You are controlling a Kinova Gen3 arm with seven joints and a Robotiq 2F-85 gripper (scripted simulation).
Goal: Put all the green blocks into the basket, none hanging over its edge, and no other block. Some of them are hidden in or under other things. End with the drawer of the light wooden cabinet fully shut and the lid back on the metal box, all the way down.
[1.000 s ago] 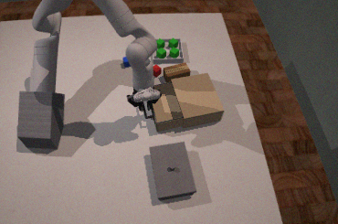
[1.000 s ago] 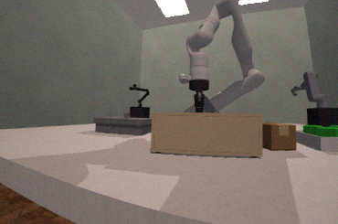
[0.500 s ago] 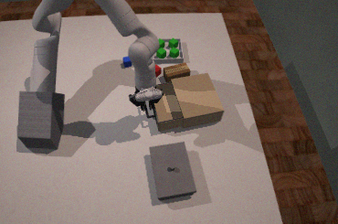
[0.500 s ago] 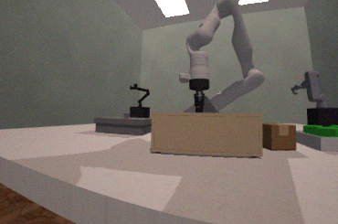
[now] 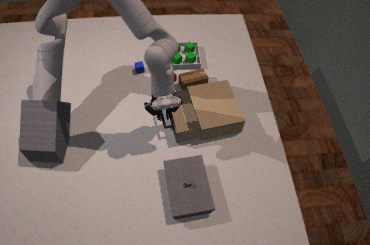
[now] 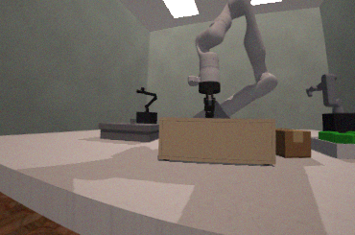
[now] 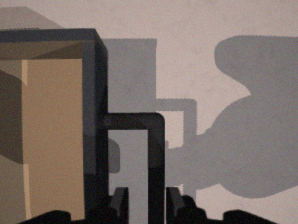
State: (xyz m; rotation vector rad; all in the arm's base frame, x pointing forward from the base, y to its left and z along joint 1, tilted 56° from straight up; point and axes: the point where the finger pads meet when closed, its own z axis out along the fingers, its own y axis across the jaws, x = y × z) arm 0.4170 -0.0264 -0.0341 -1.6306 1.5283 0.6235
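Green blocks (image 5: 190, 57) (image 6: 337, 136) in basket (image 5: 187, 66) (image 6: 346, 151): 4 | blue block (image 5: 139, 67): 1 | red block (image 5: 174, 77): 1 | gripper (image 5: 164, 117) (image 6: 209, 114) (image 7: 147, 203): part-open, astride 1 drawer handle (image 5: 169, 126) (image 7: 156, 160)

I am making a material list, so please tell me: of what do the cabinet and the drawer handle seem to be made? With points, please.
Cabinet (image 5: 217, 102) (image 6: 217, 141): seemingly light wood, matte; pale tan colour, though grain is hard to see.
Drawer handle (image 7: 156, 160): perhaps dark metal with satin finish, given its smooth black bar and rounded corner; plastic is also possible.

The cabinet (image 5: 217, 104) (image 6: 217, 141) looks like smooth, matt light wood, the small box (image 5: 193, 78) (image 6: 294, 143) like brown cardboard.
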